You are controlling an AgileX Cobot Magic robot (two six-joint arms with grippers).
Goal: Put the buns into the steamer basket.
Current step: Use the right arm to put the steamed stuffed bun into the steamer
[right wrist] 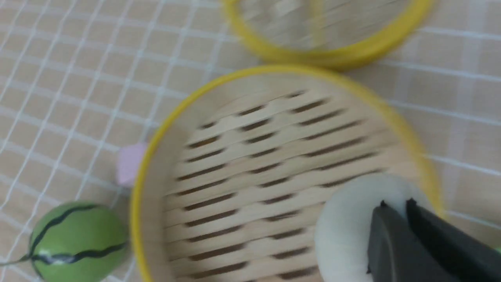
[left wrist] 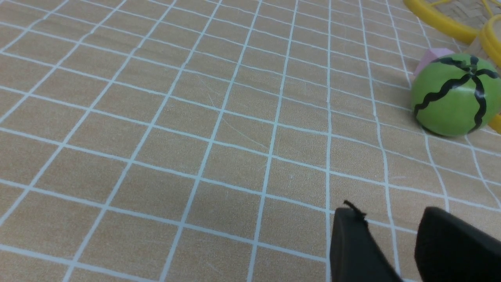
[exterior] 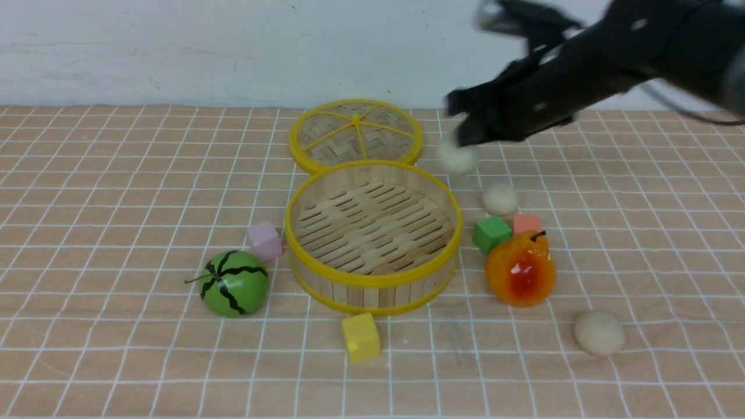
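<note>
Your right claw point(right wrist: 396, 209) grips a bun point(right wrist: 352, 231), jaws nearly closed.
The basket point(exterior: 372, 227) sits centrally, lid point(exterior: 356, 132) behind; watermelon point(exterior: 234, 283) left, pear point(exterior: 521, 270) right. Two buns lie to its right: one far point(exterior: 500, 199), one near point(exterior: 600, 333).

I hold one bun point(exterior: 457, 156) in my right gripper point(exterior: 461, 125), raised beyond the steamer basket point(exterior: 372, 233) and to its right. A second bun point(exterior: 500, 199) sits behind the green block point(exterior: 492, 234), and a third point(exterior: 600, 333) lies nearer me, past the pear point(exterior: 521, 269). The basket stands between the watermelon point(exterior: 234, 283) and the pear, with the woven lid point(exterior: 356, 135) behind it and the yellow block point(exterior: 361, 337) in front.
</note>
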